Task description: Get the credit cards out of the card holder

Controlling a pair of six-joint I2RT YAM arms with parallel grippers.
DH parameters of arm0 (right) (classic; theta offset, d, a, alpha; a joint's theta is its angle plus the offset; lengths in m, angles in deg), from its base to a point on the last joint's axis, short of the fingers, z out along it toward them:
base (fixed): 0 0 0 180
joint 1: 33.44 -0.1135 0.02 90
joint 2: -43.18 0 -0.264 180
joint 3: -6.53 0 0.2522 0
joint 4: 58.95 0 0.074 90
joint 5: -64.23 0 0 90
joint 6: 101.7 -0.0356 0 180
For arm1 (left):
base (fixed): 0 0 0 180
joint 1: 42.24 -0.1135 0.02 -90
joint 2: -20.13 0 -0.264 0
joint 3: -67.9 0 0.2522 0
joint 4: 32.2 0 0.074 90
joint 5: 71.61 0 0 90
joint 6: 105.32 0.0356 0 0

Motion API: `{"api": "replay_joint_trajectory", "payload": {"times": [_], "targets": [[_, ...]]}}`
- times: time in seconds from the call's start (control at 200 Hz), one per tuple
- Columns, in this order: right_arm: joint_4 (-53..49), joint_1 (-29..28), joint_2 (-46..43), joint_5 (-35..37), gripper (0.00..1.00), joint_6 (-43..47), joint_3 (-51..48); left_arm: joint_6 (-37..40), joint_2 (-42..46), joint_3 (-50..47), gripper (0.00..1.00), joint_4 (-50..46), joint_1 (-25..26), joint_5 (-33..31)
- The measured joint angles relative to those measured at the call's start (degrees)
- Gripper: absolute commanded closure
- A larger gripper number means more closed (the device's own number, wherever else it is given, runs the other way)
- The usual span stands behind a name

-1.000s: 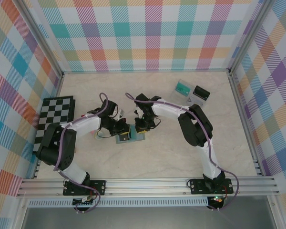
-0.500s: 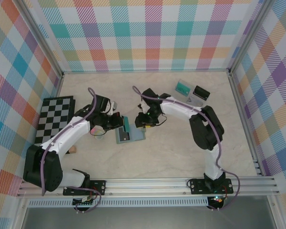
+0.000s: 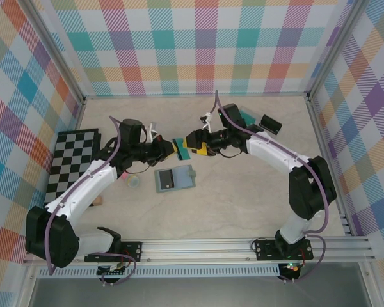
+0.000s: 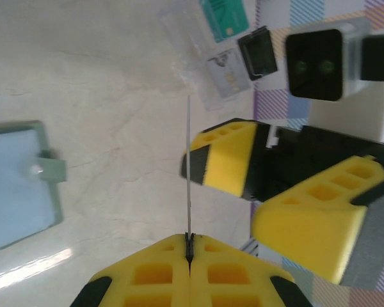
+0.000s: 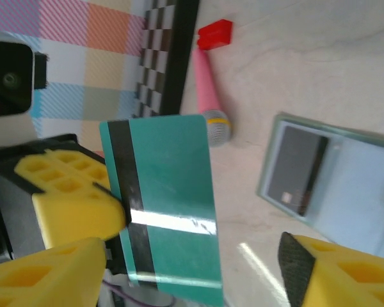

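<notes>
The grey-teal fabric card holder lies open and flat on the pale marbled surface. There's a dark credit card tucked into the panel away from its tab strap.

Just past the holder's far edge and up off the surface, the left claw is pinched tight on one edge of a teal plastic credit card with a black stripe. From the left wrist view the card is dead edge-on, a thin line sticking straight out from between the closed yellow fingers.

The right claw sits right beside that card, also on the far side of the holder, pointing at the card's flat face with its fingers spread wide apart and gripping nothing. Can't tell if one fingertip is actually touching the card.

Further out from the holder, beyond the right claw, there's a clear plastic tray with another teal card in it.
</notes>
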Motion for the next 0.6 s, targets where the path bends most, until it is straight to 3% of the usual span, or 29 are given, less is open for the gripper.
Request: {"api": "replay_joint_trajectory", "payload": {"times": [0.28,0.46,0.57,0.6], "targets": [[6.67,1.70,-3.32,-6.95,0.64,-7.50,-0.57,-4.92,1.95,0.37,1.00,3.30,0.94,1.14],[6.64,2.23,-5.49,-8.37,0.89,-7.45,-0.90,-6.03,3.85,0.39,1.00,4.15,0.96,1.60],[5.25,2.23,-6.27,-8.31,1.00,-6.69,-0.90,-6.91,4.35,0.39,1.00,4.00,1.01,2.03],[4.59,2.23,-6.60,-8.17,1.00,-6.27,-0.87,-7.08,4.33,0.39,0.95,3.89,1.03,2.21]]}}
